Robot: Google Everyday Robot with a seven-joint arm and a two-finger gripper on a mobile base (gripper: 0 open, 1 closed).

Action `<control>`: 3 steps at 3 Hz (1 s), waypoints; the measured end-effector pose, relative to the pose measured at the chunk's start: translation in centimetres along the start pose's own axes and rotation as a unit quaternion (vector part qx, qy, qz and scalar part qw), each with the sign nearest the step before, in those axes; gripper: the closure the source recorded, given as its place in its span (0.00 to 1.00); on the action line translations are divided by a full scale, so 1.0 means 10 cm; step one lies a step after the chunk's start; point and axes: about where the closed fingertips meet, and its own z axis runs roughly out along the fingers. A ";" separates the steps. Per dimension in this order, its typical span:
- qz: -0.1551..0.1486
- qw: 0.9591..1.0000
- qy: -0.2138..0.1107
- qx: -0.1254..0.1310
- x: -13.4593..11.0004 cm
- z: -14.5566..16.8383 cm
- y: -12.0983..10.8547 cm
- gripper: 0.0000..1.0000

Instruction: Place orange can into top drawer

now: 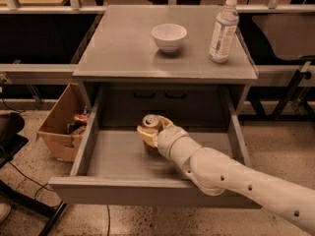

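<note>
The orange can stands upright inside the open top drawer, its silver top showing. My gripper reaches in from the lower right on a white arm. Its pale fingers are opening at the can's sides. The can's lower part is hidden behind the fingers, so I cannot tell if it rests on the drawer floor. The drawer is pulled out wide below the grey table top.
A white bowl and a clear water bottle with a white cap stand on the table top. A brown cardboard box with items in it sits on the floor left of the drawer. A dark object is at the far left.
</note>
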 end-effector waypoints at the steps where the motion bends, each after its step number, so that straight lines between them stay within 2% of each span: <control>1: 0.000 1.000 0.000 0.000 0.00 0.00 0.00 0.19; 2: 0.000 1.000 0.000 0.000 0.00 0.00 0.00 0.00; 3: 0.000 1.000 0.000 0.000 0.00 0.00 0.00 0.00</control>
